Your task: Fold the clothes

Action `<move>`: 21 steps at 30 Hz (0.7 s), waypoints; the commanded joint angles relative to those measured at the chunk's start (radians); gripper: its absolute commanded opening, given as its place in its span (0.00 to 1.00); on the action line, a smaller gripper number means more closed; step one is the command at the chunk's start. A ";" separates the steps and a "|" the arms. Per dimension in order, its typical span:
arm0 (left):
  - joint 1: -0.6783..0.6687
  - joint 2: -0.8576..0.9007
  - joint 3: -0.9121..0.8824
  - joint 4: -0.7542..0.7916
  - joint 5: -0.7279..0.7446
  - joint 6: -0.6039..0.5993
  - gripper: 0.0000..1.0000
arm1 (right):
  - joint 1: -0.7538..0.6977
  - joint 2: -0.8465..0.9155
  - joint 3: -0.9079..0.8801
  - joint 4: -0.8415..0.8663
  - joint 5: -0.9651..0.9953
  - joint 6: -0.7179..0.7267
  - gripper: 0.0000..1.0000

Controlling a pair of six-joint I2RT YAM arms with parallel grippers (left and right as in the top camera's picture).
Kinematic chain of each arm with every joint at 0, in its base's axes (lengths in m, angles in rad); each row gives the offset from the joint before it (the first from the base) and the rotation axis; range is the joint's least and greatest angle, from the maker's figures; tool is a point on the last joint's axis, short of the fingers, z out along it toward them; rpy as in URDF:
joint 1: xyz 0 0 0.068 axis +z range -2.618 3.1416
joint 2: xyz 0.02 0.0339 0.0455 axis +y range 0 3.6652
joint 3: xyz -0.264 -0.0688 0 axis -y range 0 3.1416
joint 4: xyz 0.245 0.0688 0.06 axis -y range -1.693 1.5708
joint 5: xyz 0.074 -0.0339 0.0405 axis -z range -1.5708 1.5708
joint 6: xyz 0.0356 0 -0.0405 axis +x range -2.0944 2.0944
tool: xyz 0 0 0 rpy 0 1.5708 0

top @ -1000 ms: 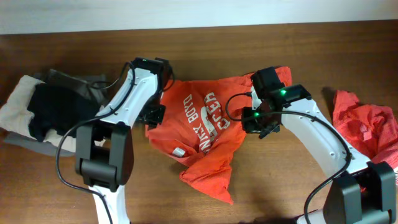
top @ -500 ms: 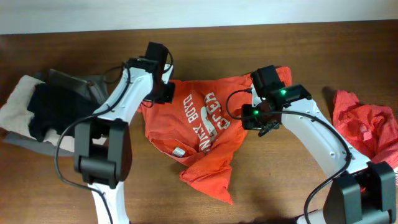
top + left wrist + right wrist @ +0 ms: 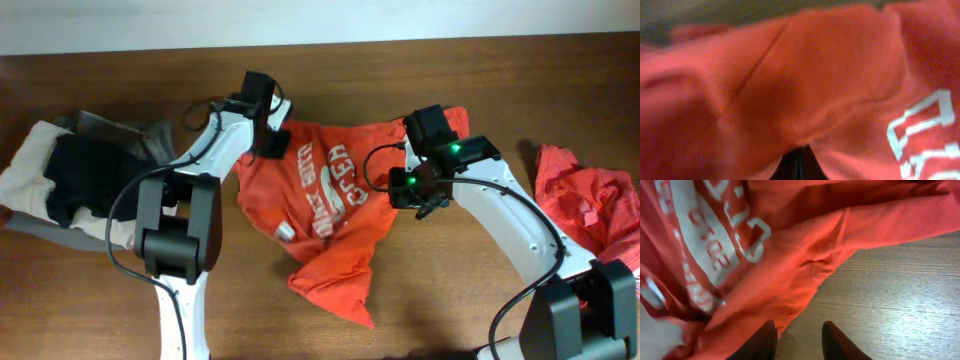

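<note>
T-shirt (image 3: 325,215) lies crumpled on the table (image 3: 60,300) between both arms.
A beige-and-black cloth pile (image 3: 70,180) sits far left. The left gripper (image 3: 272,148) is closed on the T-shirt's upper-left edge. The right gripper (image 3: 428,204) stands open over the T-shirt's right edge, fingers (image 3: 837,340) apart above bare wood. A second red garment (image 3: 585,205) lies far right.

Dark brown wooden table (image 3: 60,300) with fine grain running along its length, strip of pale white wall (image 3: 300,20) beyond its far edge, soft even indoor light, mild sheen on the wood
</note>
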 commanded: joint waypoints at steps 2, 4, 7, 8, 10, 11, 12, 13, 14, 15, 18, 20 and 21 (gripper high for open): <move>0.035 0.132 0.013 0.109 -0.128 0.030 0.00 | 0.001 -0.008 0.016 0.019 0.017 -0.004 0.34; 0.049 0.143 0.060 0.126 -0.127 0.026 0.01 | 0.001 -0.008 0.016 0.026 0.016 -0.001 0.34; 0.069 0.146 0.156 0.116 -0.128 0.026 0.03 | 0.001 -0.008 0.016 0.041 0.026 0.000 0.34; 0.075 0.146 0.190 0.105 -0.128 0.027 0.03 | 0.001 -0.008 0.016 0.046 0.032 0.003 0.34; 0.089 0.146 0.291 0.058 -0.128 0.032 0.04 | 0.000 -0.008 0.016 0.064 0.035 0.003 0.34; 0.096 0.146 0.344 0.035 -0.127 0.044 0.04 | 0.000 -0.008 0.016 0.071 0.035 0.003 0.34; 0.101 0.146 0.392 0.011 -0.128 0.054 0.04 | 0.000 -0.008 0.016 0.076 0.035 0.003 0.34; 0.106 0.146 0.449 -0.019 -0.128 0.063 0.04 | 0.000 -0.008 0.016 0.083 0.035 0.003 0.35; 0.112 0.146 0.536 -0.065 -0.128 0.068 0.04 | 0.000 -0.008 0.016 0.088 0.036 0.003 0.35; 0.114 0.146 0.601 -0.108 -0.126 0.067 0.04 | 0.000 -0.008 0.016 0.090 0.040 0.002 0.36; 0.116 0.146 0.765 -0.253 -0.086 0.067 0.08 | -0.002 -0.008 0.016 0.089 0.107 0.003 0.44; 0.113 0.146 0.874 -0.386 -0.027 0.067 0.13 | -0.020 -0.008 0.016 0.087 0.152 0.005 0.50; 0.108 0.146 0.911 -0.441 0.003 0.067 0.18 | -0.032 -0.008 0.016 0.086 0.162 0.017 0.52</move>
